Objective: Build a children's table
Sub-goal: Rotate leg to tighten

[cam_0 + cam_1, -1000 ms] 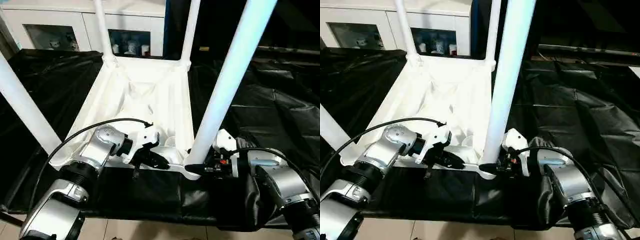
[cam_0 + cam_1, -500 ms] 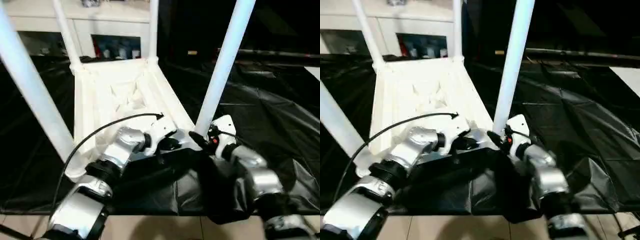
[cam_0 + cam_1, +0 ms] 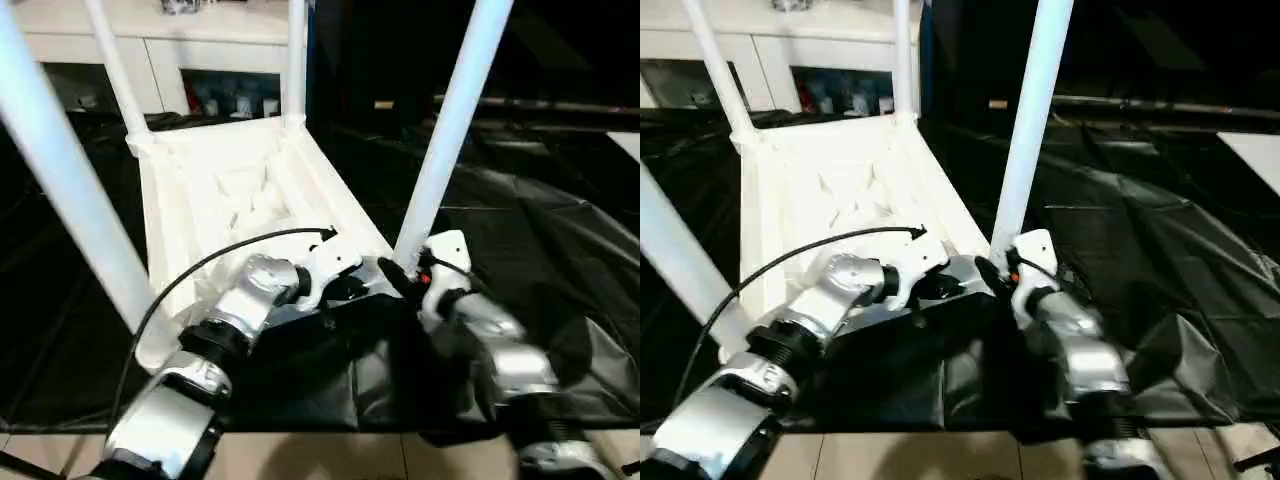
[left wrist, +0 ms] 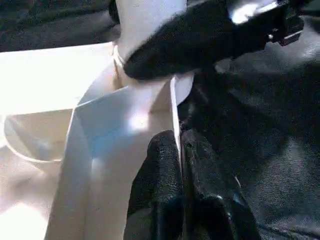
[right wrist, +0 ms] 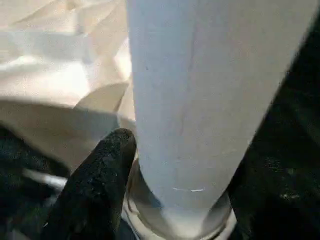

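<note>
We found the children's table (image 3: 240, 190) upside down on a tabletop draped in black sheet (image 3: 540, 230), ribbed underside up, with all four legs standing in their corner sockets. By our judgement the assembly was nearly complete; what remained, so far as could be told, was confirming that the nearest leg was fully seated and turning the table upright. Whether any leg was locked home could not be established.

Nearest the robot, both silver forearms reached forward and converged on the near right corner. The left gripper (image 3: 345, 290) lay low along the near rim of the top, its fingers (image 4: 170, 195) pressed together with the thin edge of the rim running up to them; whether that edge was pinched between them we could not tell, and we record them as closed. The right gripper (image 3: 400, 280) sat at the foot of the near right leg (image 3: 445, 140), one finger (image 5: 100, 185) resting against the leg just above the socket collar (image 5: 175, 220). The second finger was hidden behind the leg, so whether the leg was clasped or merely flanked could not be determined.

Further out, the near left leg (image 3: 60, 170) rose steeply at the left. Beyond it, the two far legs (image 3: 115, 65) stood at the far corners, with white cabinets (image 3: 190, 50) behind.
</note>
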